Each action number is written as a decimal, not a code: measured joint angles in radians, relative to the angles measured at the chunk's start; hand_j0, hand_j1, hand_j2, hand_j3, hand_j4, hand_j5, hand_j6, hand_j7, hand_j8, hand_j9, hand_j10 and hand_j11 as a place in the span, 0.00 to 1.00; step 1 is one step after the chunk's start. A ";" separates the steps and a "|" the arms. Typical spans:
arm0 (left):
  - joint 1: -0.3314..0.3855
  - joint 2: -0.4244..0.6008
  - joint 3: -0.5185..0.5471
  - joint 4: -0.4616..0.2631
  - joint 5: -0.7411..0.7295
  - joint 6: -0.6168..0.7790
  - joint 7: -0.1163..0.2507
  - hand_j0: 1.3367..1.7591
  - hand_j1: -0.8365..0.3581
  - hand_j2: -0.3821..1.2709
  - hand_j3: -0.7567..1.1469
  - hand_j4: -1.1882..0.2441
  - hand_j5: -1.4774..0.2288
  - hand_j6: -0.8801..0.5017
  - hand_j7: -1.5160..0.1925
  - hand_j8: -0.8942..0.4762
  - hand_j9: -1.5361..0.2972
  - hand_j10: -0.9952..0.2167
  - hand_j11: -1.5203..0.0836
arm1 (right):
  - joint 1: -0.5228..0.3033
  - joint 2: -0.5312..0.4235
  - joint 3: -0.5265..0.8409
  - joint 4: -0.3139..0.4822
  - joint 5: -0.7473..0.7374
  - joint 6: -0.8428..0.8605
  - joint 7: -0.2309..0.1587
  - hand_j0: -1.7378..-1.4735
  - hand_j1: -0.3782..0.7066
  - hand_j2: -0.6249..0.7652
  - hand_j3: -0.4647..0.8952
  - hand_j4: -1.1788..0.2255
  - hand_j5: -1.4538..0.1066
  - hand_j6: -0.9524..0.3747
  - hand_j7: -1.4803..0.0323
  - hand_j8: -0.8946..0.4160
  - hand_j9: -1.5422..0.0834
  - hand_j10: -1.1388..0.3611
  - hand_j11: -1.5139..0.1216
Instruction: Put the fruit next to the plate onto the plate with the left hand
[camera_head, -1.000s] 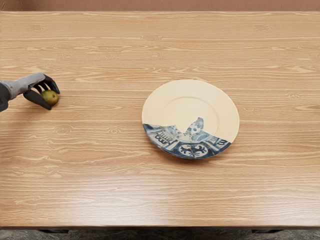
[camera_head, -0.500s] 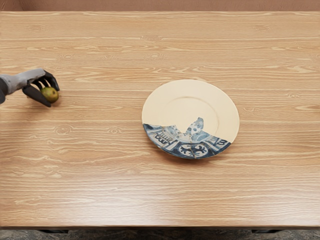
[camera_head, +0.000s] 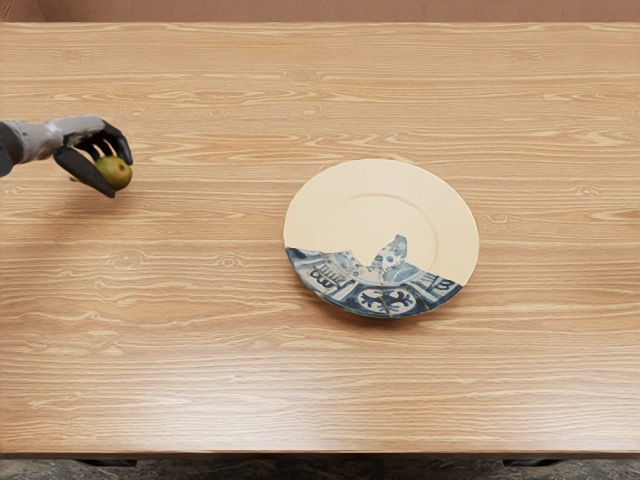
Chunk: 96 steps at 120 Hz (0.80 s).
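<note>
Head view, far left of frame, upper-left quadrant: the fruit (camera_head: 115, 171), small, yellow-green w/ a brownish patch, sits inside the left hand (camera_head: 98, 155), at the hand's lower-right end, i.e. the side facing frame centre. Arm comes in from the left edge, grey forearm, dark digits. Hand is closed round the fruit: dark fingers (camera_head: 118, 143) curl over its top and right side, thumb (camera_head: 88, 172) runs diagonally below and left of it. That leaves the fruit pinched btwn them w/ only its lower-right face showing to me. I read that as a wrap on the fruit, not a loose cage; I see no gap btwn digits and fruit at this res. Can't tell from this angle whether the fruit is clear of the table (camera_head: 320, 90) or touching the wood. The plate (camera_head: 372, 205), cream w/ a blue-and-white patterned segment along its lower edge, lies right of centre, flat on the wood. It's well apart from hand and fruit, w/ a wide strip of wood grain btwn them. So the fruit is in the hand, left of the plate and a bit higher in frame, not on the plate yet.
</note>
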 joint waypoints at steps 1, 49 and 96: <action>-0.002 0.000 0.000 0.000 0.000 -0.002 0.000 0.75 0.52 0.35 0.40 0.35 0.32 0.29 0.34 0.30 0.32 0.35 0.36 | 0.000 0.000 0.000 0.000 0.000 0.000 0.000 0.30 0.06 0.45 0.34 0.82 0.91 0.70 0.96 0.66 0.93 0.74 0.90; -0.103 -0.006 0.000 -0.045 0.000 -0.130 0.010 0.75 0.50 0.39 0.40 0.35 0.31 0.31 0.33 0.32 0.32 0.36 0.36 | 0.001 0.000 0.003 0.005 0.000 0.001 0.000 0.30 0.06 0.45 0.34 0.82 0.91 0.70 0.96 0.66 0.93 0.74 0.90; -0.180 -0.018 -0.002 -0.177 -0.073 -0.165 0.091 0.75 0.52 0.35 0.40 0.34 0.28 0.31 0.31 0.32 0.30 0.36 0.34 | 0.003 0.000 0.002 0.007 0.000 0.003 -0.001 0.30 0.06 0.45 0.34 0.82 0.91 0.70 0.96 0.66 0.93 0.74 0.90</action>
